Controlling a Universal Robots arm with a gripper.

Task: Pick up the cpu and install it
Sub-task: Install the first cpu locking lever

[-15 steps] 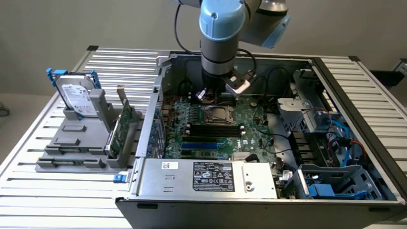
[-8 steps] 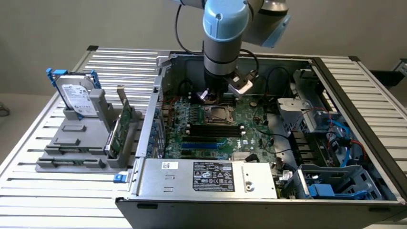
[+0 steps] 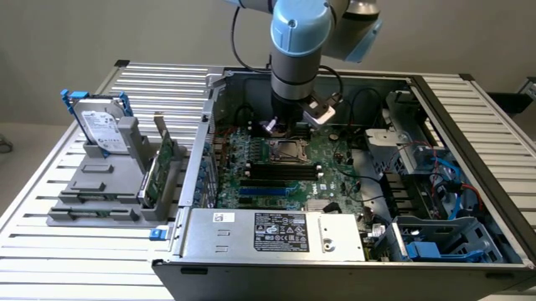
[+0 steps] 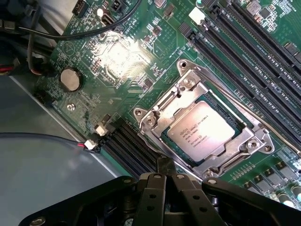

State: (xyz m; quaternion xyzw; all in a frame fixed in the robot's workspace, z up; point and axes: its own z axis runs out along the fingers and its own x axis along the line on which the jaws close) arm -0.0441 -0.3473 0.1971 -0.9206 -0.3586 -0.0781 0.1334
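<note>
The cpu point(image 4: 201, 134), a silver-grey square chip with printed text, lies flat inside the metal socket frame point(image 4: 188, 89) on the green motherboard. My gripper point(image 4: 164, 169) hovers just beside the socket, shut, with nothing between its fingers. In the exterior view the arm reaches down into the open computer case, with the gripper point(image 3: 289, 128) just above and behind the socket and the cpu point(image 3: 290, 151).
Black memory slots point(image 4: 254, 61) run beside the socket. Cables point(image 4: 28, 42) and a coin battery point(image 4: 70, 79) lie near it. A hard drive with blue brackets point(image 3: 105, 128) and an upright green card point(image 3: 159, 166) stand on a grey rack outside the case. The power supply point(image 3: 272, 233) sits at the case front.
</note>
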